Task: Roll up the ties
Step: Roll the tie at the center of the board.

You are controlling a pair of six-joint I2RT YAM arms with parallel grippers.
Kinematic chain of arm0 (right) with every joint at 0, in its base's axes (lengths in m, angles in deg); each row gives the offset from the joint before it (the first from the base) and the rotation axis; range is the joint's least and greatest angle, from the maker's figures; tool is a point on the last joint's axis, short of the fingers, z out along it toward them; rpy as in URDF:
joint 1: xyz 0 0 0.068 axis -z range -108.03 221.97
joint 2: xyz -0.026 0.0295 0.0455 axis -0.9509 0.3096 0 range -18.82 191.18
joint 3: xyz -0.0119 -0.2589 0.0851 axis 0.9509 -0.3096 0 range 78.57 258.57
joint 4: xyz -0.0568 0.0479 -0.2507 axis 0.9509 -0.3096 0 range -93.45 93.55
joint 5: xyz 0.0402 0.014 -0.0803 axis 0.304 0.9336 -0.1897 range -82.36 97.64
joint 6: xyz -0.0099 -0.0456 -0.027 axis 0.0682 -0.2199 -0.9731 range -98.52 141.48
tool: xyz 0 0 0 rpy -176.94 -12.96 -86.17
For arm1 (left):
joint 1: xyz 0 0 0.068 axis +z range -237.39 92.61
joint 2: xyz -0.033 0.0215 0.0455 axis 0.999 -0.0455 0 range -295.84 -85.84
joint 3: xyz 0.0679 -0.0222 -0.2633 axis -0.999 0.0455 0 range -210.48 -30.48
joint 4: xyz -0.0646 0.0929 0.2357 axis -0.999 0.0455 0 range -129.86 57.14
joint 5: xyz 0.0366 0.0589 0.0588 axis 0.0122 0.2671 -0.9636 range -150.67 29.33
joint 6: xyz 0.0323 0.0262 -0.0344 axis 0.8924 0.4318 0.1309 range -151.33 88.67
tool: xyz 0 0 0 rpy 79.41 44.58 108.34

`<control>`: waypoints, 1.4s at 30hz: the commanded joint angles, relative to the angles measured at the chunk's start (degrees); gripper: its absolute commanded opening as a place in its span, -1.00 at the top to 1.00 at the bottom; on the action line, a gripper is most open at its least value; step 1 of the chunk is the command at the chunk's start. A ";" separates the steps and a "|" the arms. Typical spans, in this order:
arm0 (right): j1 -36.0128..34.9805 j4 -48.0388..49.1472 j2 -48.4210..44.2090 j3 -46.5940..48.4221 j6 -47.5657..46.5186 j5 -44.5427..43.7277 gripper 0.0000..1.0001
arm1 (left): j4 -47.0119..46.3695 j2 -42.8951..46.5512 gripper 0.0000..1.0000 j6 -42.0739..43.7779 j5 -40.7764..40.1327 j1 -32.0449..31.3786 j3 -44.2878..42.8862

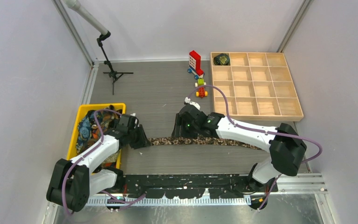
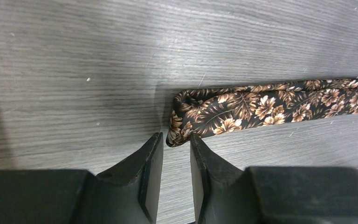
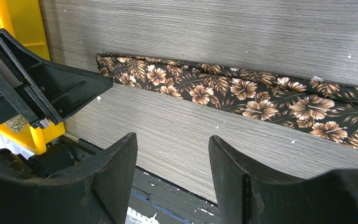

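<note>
The grey, wood-grained worktop (image 1: 168, 93) carries one long flat tie (image 1: 168, 140), black cloth printed with tan leaves, stretched out between the two arms. Its folded end lies at the tips of the left pincer (image 2: 175, 136), whose blunt black fingers stand narrowly parted around nothing. The right pincer (image 3: 172, 136) gapes wide and empty beside the tie.

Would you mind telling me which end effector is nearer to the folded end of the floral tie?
Left. The left end effector has its tips at the folded end of the tie; the right end effector is open farther along it.
</note>
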 commanded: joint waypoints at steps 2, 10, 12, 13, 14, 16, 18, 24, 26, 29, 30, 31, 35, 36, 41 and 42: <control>-0.44 1.07 0.45 2.33 -0.06 0.44 -0.24 | -5.45 -0.60 0.45 -0.45 1.22 0.41 -0.01; -0.74 1.35 1.90 3.13 -0.45 1.67 -0.24 | -6.89 -1.64 0.59 0.05 1.90 0.47 -0.29; -1.07 1.61 2.99 3.65 -0.40 1.86 -0.24 | -6.77 -1.71 0.79 0.11 2.00 0.47 -0.53; -1.30 1.99 3.51 3.90 -0.23 1.85 -0.24 | -6.46 -1.55 0.91 0.13 2.09 0.47 -0.70; -1.56 2.27 4.14 4.39 0.13 1.93 -0.22 | -6.25 -1.14 1.00 0.13 2.29 0.47 -0.78; -2.20 3.43 5.75 5.12 1.02 2.32 -0.20 | -5.31 -0.21 1.00 0.13 2.21 0.44 -1.29; -2.80 5.28 7.57 5.82 2.57 2.47 -0.11 | -3.73 0.80 1.00 0.09 1.78 0.45 -1.97; -4.90 12.55 15.58 9.58 6.10 6.71 0.38 | -0.08 2.70 1.00 -0.80 1.12 0.47 -4.01; -5.36 14.04 18.34 11.08 6.65 7.85 0.53 | 0.67 3.27 1.00 -1.39 1.31 0.47 -4.42; -5.68 14.53 21.45 13.41 6.78 8.58 0.73 | 1.71 4.28 1.00 -1.80 1.50 0.47 -5.08; -5.70 14.72 22.26 13.87 6.72 8.57 0.77 | 2.28 4.55 1.00 -1.80 1.13 0.47 -5.50; -5.65 14.83 22.81 14.18 6.59 8.41 0.79 | 2.81 4.82 1.00 -1.80 1.03 0.47 -5.78; -5.66 14.04 24.53 15.64 5.48 7.57 0.84 | 4.17 5.55 1.00 -1.63 0.85 0.47 -6.43; -5.65 13.89 25.01 15.99 5.38 7.52 0.85 | 4.45 5.71 1.00 -1.62 0.83 0.42 -6.52; -5.73 13.72 25.38 16.87 5.68 9.29 0.92 | 5.03 6.23 1.00 -1.42 0.26 0.47 -6.74; -5.89 13.68 24.46 16.64 5.73 9.32 0.92 | 5.14 6.10 1.00 -1.18 0.04 0.47 -6.79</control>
